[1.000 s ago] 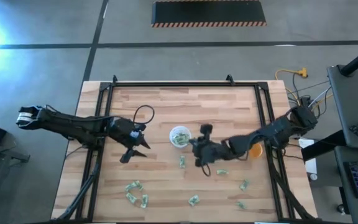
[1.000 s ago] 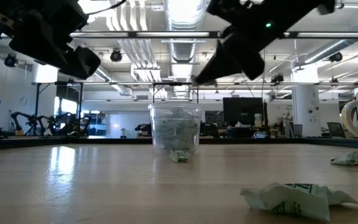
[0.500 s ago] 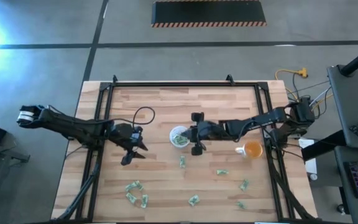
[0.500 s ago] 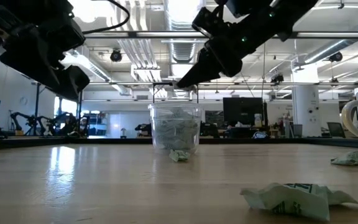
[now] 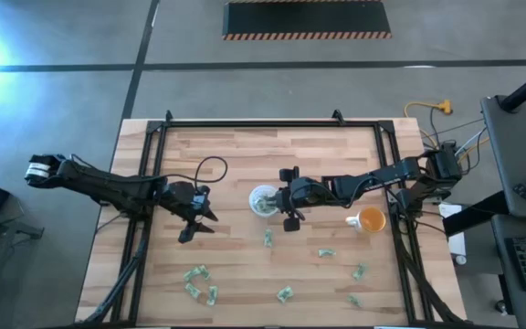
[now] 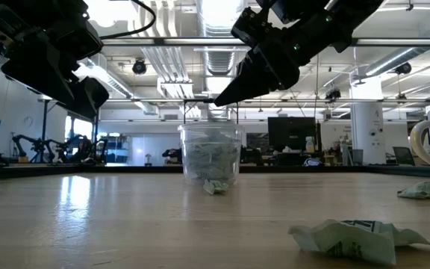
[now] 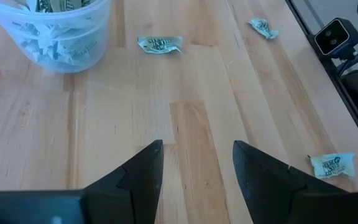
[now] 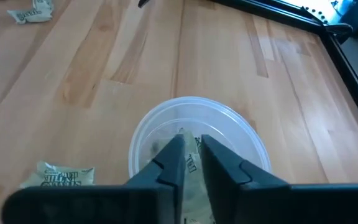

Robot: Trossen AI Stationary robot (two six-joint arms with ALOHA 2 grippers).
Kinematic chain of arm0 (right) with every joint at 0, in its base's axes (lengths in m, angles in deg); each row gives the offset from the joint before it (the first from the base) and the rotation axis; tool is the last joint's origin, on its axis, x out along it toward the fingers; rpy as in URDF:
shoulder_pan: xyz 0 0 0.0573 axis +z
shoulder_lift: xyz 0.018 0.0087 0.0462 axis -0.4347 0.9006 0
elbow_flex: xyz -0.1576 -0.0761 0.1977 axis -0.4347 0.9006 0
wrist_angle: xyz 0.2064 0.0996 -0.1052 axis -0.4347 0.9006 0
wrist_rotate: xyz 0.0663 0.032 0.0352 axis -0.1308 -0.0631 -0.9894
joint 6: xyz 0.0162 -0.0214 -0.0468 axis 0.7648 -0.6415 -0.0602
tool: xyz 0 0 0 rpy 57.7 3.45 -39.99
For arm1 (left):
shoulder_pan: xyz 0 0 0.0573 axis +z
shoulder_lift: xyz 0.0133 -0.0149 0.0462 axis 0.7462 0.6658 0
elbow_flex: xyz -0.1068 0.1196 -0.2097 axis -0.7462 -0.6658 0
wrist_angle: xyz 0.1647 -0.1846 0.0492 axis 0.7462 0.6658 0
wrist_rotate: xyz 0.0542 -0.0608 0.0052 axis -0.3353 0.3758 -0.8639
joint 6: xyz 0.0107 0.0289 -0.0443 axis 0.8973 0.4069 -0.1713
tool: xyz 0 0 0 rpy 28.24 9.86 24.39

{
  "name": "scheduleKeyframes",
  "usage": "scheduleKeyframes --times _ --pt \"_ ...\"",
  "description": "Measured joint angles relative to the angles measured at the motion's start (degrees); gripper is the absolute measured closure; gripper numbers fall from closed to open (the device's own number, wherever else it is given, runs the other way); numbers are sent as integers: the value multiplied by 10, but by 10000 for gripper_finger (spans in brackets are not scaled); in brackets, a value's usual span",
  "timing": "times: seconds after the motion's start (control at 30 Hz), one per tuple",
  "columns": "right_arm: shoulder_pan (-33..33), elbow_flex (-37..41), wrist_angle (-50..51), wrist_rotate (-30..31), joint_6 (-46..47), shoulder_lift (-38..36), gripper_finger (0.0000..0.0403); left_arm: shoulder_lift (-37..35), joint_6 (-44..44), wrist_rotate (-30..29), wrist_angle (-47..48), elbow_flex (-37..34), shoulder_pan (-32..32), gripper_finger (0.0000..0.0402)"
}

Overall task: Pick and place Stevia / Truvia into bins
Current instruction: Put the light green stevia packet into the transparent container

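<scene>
The bin, a small translucent cup (image 5: 263,201) (image 6: 210,153), stands upright on its base at the table's middle with several green-and-white packets inside. My right gripper (image 5: 277,198) (image 8: 191,140) hangs over the cup's mouth, slanting down from the table's right. Its fingers are a narrow gap apart, and a packet (image 8: 190,163) shows in that gap. My left gripper (image 5: 199,228) (image 7: 197,146) hovers open above bare wood left of the cup. Loose packets (image 5: 268,238) (image 5: 325,253) lie flat on the near half of the table. My right gripper has a packet (image 8: 190,163) showing in the narrow gap between its fingers, above the cup's opening. The fingers slant down from the table's right. Whether they touch the packet, or it lies in the cup below them, I cannot tell.
An orange cup (image 5: 371,219) stands to the right of the bin, under my right arm. More packets lie near the front edge (image 5: 199,279) (image 5: 284,293) (image 5: 359,271). One packet (image 6: 213,187) rests just in front of the cup's base. A black frame (image 5: 245,123) borders the table.
My right gripper has shifted slightly from beside the cup's rim toward the table's far edge and a little left, and has stopped over the cup's mouth, then kept still. My left gripper has sunk slightly and rolled a little.
</scene>
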State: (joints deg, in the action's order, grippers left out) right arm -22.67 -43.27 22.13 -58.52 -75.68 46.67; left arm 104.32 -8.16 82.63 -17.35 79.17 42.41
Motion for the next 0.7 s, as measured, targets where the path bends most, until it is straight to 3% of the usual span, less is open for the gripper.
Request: scheduleKeyframes --times 0.37,0.57,0.7 --pt "1 -3 -2 4 -6 0 271 0 16 1 1 0 -8 224" --pt "33 -14 64 -1 -15 -9 264 12 10 3 0 -8 -74 224" --pt "68 -21 94 -2 -16 -18 268 31 -3 -51 -10 -2 -144 224"
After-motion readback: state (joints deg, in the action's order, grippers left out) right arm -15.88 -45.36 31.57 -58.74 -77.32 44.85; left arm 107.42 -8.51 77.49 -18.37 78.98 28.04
